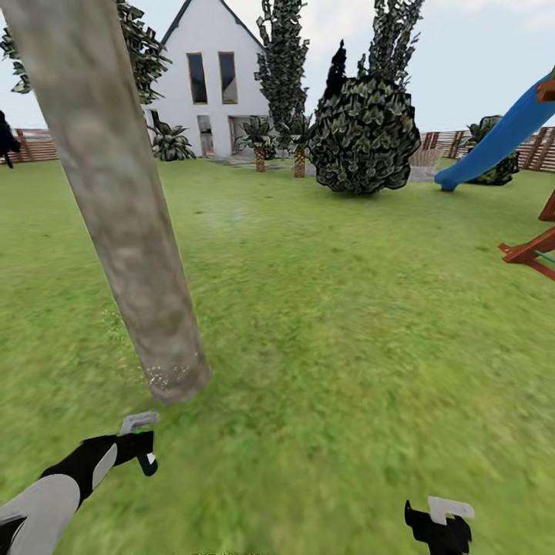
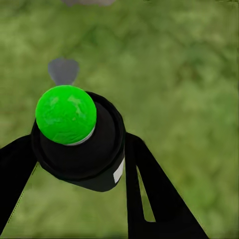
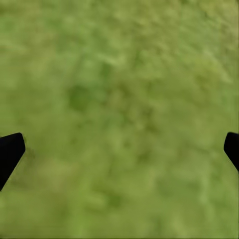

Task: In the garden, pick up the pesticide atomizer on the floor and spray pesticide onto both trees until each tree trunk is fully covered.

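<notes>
Gripping the atomizer [image 2: 74, 134] near the leaning tree trunk [image 1: 116, 200], the left gripper [image 1: 137, 443] aimed it there for spraying; the right gripper [image 1: 439, 524] hung spread, empty.

No text, label, brand, number or sign can be read anywhere. A small white patch sits on the black body of the atomizer [image 2: 79, 149], below its green cap, but it is blank as far as can be told.
</notes>
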Controlling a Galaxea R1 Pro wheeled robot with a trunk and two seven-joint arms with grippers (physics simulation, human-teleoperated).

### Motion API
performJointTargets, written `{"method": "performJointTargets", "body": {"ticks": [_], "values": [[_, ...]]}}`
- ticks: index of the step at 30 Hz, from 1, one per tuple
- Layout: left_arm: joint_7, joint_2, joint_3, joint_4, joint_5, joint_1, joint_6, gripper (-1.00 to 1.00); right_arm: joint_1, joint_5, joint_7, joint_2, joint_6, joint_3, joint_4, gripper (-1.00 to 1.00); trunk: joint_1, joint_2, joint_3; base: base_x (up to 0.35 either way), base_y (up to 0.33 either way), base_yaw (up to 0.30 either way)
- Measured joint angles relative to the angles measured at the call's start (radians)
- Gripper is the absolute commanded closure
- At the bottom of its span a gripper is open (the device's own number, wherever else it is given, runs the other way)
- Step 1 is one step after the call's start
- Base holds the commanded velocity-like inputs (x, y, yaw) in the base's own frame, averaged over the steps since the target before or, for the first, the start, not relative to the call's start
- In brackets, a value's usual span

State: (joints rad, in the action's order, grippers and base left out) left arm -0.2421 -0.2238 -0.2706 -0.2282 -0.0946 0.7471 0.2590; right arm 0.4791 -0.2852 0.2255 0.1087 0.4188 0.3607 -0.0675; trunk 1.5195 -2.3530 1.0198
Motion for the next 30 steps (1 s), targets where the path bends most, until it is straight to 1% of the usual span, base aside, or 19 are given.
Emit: {"method": "performJointTargets", "body": {"ticks": [2, 4, 5, 6, 7, 9, 11, 12, 14, 16, 18, 20, 22, 24, 25, 26, 28, 29, 30], "values": [[-0.002, 0.012, 0.001, -0.01, 0.0, 0.003, 0.005, 1.0, 0.0, 0.0, 0.0, 0.0, 0.0, 0.0, 0.0, -1.0, 0.0, 0.0, 0.0, -0.001, -0.003, 0.224], [-0.008, 0.07, 0.014, -0.039, -0.001, 0.018, 0.073, 1.0, 0.0, 0.001, 0.0, 0.0, 0.001, 0.0, 0.0, -1.0, 0.0, 0.0, 0.0, 0.0, 0.0, 0.037], [-0.01, 0.086, 0.043, -0.119, -0.004, 0.02, 0.129, 1.0, 0.0, 0.0, 0.001, 0.001, 0.001, 0.0, 0.0, -1.0, 0.0, 0.0, 0.0, 0.0, 0.0, 0.009], [-0.01, 0.091, 0.063, -0.171, -0.005, 0.021, 0.159, 1.0, 0.0, 0.0, 0.001, 0.001, 0.001, 0.0, 0.0, -1.0, 0.0, 0.0, 0.0, 0.0, 0.0, 0.002], [-0.012, 0.094, 0.102, -0.254, -0.005, 0.021, 0.226, 1.0, 0.0, 0.0, 0.001, 0.002, 0.001, 0.0, 0.0, -1.0, 0.0, 0.0, 0.0, 0.0, 0.0, 0.001], [-0.049, 0.072, 0.119, -0.333, -0.011, 0.021, 0.293, 1.0, 0.0, 0.0, 0.0, 0.004, 0.001, 0.0, 0.0, -1.0, 0.0, 0.0, 0.0, 0.0, 0.0, 0.0], [-0.136, -0.009, 0.119, -0.349, -0.015, 0.02, 0.302, 1.0, 0.0, 0.0, 0.0, 0.003, 0.0, 0.0, 0.0, -1.0, 0.0, 0.0, 0.0, 0.0, 0.0, 0.0], [-0.16, -0.026, 0.12, -0.35, -0.011, 0.019, 0.304, 1.0, 0.0, 0.0, 0.0, 0.003, 0.0, 0.0, 0.0, -1.0, 0.0, 0.0, 0.0, 0.0, 0.0, 0.0], [-0.179, -0.025, 0.123, -0.352, -0.008, 0.018, 0.305, 1.0, 0.0, 0.001, 0.0, 0.003, 0.0, 0.0, 0.0, -1.0, 0.0, 0.0, 0.0, 0.0, 0.0, 0.008], [-0.181, 0.021, 0.132, -0.362, -0.009, 0.022, 0.307, 1.0, 0.0, 0.001, 0.001, 0.002, 0.0, 0.0, -0.001, -1.0, 0.0, 0.0, 0.0, 0.0, 0.0, 0.178], [-0.18, 0.036, 0.137, -0.41, -0.025, 0.034, 0.312, 1.0, 0.001, 0.001, 0.001, 0.002, 0.0, 0.0, -0.001, -1.0, 0.0, 0.0, 0.0, 0.0, 0.0, 0.26], [-0.18, 0.013, 0.134, -0.455, -0.045, 0.058, 0.379, 1.0, 0.0, 0.001, 0.002, 0.002, 0.0, 0.0, -0.001, -1.0, 0.0, 0.0, 0.0, 0.0, 0.0, 0.268], [-0.184, -0.042, 0.131, -0.463, -0.052, 0.071, 0.4, 1.0, 0.0, 0.001, 0.001, 0.002, 0.001, 0.0, -0.001, -1.0, 0.0, 0.0, 0.0, 0.0, 0.0, 0.133], [-0.185, -0.067, 0.136, -0.466, -0.042, 0.067, 0.409, 1.0, 0.0, 0.001, 0.001, 0.002, 0.0, 0.0, -0.002, -1.0, 0.0, 0.0, 0.0, 0.0, 0.0, 0.021], [-0.185, -0.062, 0.138, -0.467, -0.034, 0.067, 0.41, 1.0, 0.0, 0.002, 0.001, 0.002, 0.0, 0.0, -0.002, -1.0, 0.0, 0.0, 0.0, 0.0, 0.0, 0.006], [-0.185, -0.042, 0.146, -0.468, -0.027, 0.069, 0.412, 1.0, 0.0, 0.002, 0.001, 0.002, 0.0, 0.0, -0.002, -1.0, 0.0, 0.0, 0.0, 0.0, 0.0, 0.003], [-0.182, 0.015, 0.179, -0.47, -0.025, 0.076, 0.415, 1.0, 0.0, 0.002, 0.001, 0.002, 0.0, 0.0, -0.002, -1.0, 0.0, 0.0, 0.0, 0.0, 0.0, 0.001], [-0.181, 0.034, 0.193, -0.486, -0.028, 0.079, 0.416, 1.0, 0.0, 0.001, 0.001, 0.002, 0.0, 0.0, -0.002, -1.0, 0.0, 0.0, 0.0, 0.0, 0.0, 0.0], [-0.183, 0.031, 0.194, -0.502, -0.039, 0.079, 0.423, 1.0, 0.0, 0.001, 0.001, 0.002, 0.0, 0.0, -0.002, -1.0, 0.0, 0.0, 0.0, 0.0, 0.0, 0.0]]}}
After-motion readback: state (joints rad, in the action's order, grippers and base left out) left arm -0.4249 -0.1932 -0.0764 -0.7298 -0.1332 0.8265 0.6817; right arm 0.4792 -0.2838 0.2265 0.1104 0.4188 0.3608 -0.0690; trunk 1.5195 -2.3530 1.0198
